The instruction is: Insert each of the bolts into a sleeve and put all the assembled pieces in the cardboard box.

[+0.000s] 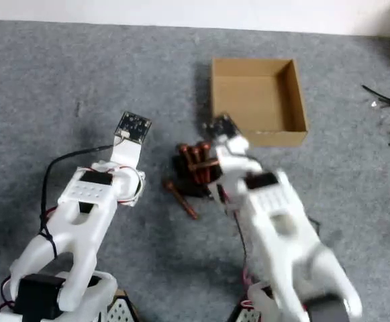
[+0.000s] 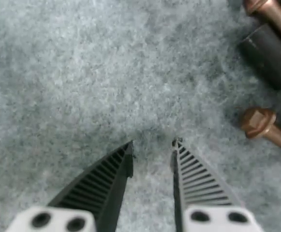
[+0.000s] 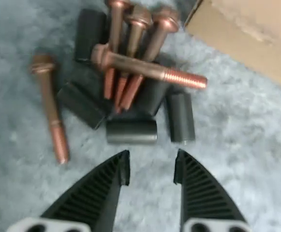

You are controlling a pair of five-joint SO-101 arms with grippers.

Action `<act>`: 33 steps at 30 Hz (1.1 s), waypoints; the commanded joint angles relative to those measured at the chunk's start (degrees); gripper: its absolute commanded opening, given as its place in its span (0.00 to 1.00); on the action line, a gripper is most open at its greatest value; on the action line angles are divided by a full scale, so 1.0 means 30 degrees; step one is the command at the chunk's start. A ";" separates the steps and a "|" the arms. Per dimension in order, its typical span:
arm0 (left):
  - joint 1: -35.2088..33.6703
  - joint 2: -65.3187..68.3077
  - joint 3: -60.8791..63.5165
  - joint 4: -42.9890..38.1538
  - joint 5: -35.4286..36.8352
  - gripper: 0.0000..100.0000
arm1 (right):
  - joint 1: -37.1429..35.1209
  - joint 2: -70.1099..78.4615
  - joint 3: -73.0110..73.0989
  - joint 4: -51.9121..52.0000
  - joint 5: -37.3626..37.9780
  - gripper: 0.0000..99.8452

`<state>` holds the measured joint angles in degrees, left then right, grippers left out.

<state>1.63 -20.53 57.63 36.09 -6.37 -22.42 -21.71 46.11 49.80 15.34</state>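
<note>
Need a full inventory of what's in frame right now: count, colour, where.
bolts: five, copper, heaped near the box, one lying apart
sleeves: about five, black, same heap, some under bolts
cardboard box: one, brown, open and empty, beyond the heap
thin black pieces: several, at the high view's right edge
mat: one, grey, under everything
left gripper: open, over bare mat beside the heap
right gripper: open, just short of the heap
</note>
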 commanded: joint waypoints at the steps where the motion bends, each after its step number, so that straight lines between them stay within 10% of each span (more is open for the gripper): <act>1: -0.0308 0.0073 -0.0777 0.0088 -0.0029 0.14 | -0.0103 0.4264 -0.3238 -0.0425 0.0264 0.14; 33: -0.0308 0.0073 -0.0747 0.0088 -0.0029 0.14 | 0.2916 0.9832 -0.4938 -0.2857 0.2139 0.14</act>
<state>1.63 -20.53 57.63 36.09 -6.37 -13.71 5.10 33.45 42.07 21.05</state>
